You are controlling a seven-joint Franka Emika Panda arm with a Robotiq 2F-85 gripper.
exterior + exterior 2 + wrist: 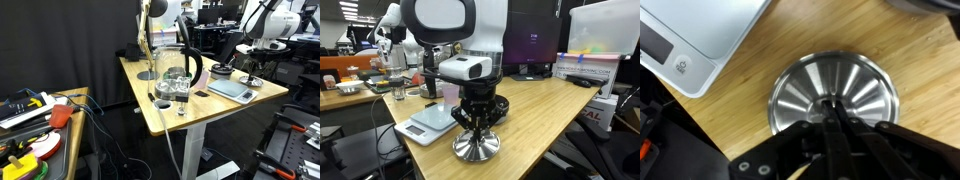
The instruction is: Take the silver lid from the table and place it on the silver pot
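In an exterior view the silver lid (476, 148) lies flat on the wooden table (545, 108), near its front edge and just right of a white kitchen scale (428, 124). The gripper (475, 128) stands straight down over the lid's middle, its tips at the knob. In an exterior view the glass kettle (177, 78) stands well apart from that spot, toward the left of the table beside a lamp base, with its mouth open to the top. In the wrist view the dark fingers (840, 128) run in from the bottom edge and meet close together over the lid's centre. They already pinch the knob, and they hide it. To do this step well, the grip should probably sit square on the knob and be firm before any lift. The lid should then rise level, so that its rim clears the scale.
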